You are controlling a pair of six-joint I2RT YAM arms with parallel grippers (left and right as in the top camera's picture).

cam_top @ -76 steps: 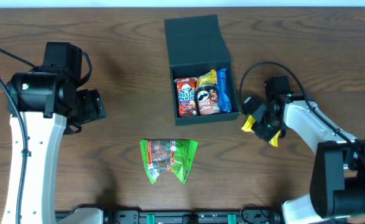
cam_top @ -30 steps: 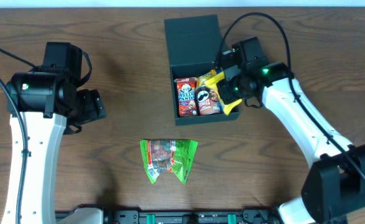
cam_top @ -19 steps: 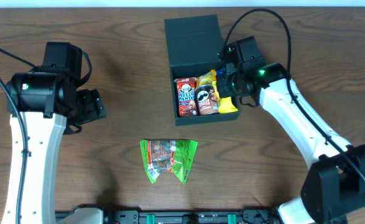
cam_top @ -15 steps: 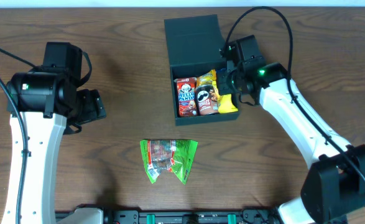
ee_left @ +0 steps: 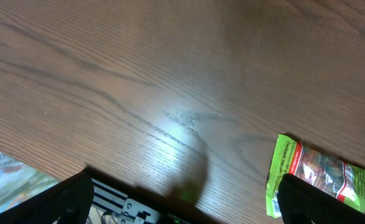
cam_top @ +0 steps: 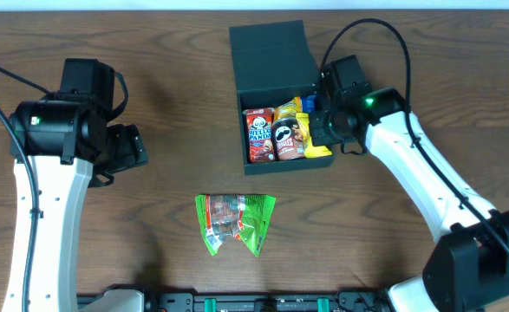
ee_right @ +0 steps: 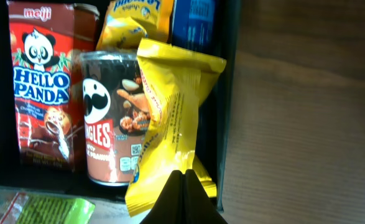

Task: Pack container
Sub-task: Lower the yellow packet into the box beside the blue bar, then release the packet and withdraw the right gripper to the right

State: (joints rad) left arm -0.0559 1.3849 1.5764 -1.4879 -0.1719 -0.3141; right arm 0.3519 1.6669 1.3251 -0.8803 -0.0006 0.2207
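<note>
While the left gripper [ee_left: 185, 200] hangs wide open over the table [cam_top: 176, 78] at the left, we have the container [cam_top: 267, 91] centre-far, its lid flapped open to the far side. Inside, left to right, are a Hello Panda box [cam_top: 258, 134], a Pringles can [cam_top: 286, 139] and a blue packet [ee_right: 191, 22]. The right gripper [ee_right: 183, 180] sits at the container's right wall, shut and empty above a yellow packet [ee_right: 170, 118]. Only the right wrist view shows the empty fingertips; overhead the arm covers them. A green packet [cam_top: 235, 223] lies on the table near of the container, and the left wrist view catches one end of it.
</note>
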